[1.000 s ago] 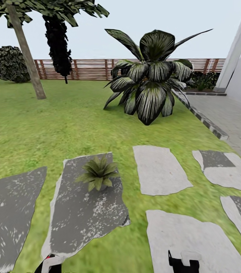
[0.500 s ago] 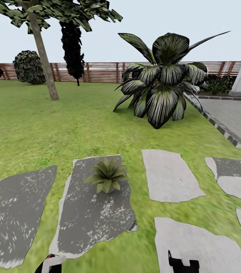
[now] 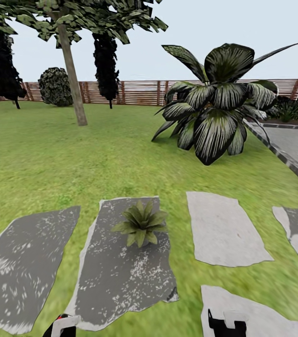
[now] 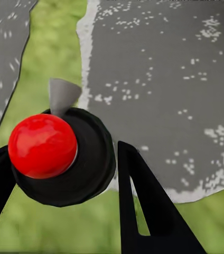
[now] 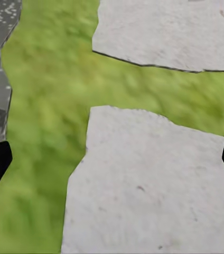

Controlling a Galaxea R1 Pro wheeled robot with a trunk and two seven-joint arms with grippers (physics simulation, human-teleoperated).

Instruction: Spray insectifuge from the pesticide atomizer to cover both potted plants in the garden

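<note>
Since you're turning left on the lawn (image 3: 97, 159), the potted plant (image 3: 140, 223) sits on the dark stepping slab (image 3: 121, 276) ahead of your left gripper (image 4: 64, 174), a bit toward the right arm. That gripper's pinching the pesticide atomizer (image 4: 56, 153), nozzle (image 4: 62, 95) pointing forward; the left arm's nearer. Right gripper (image 5: 112, 159) hangs spread, holding nothing.

The green lawn (image 3: 74, 159) carries irregular stepping slabs. 2 dark, white-speckled slabs lie side by side at the left (image 3: 25, 267) and centre (image 3: 125, 276), with pale grey slabs (image 3: 226, 229) to their right. 1 potted plant (image 3: 141, 223), a low green rosette, stands on the centre slab near its far end. Farther back, a large striped agave (image 3: 214, 105) and a tree trunk (image 3: 72, 77) rise from the grass.
</note>
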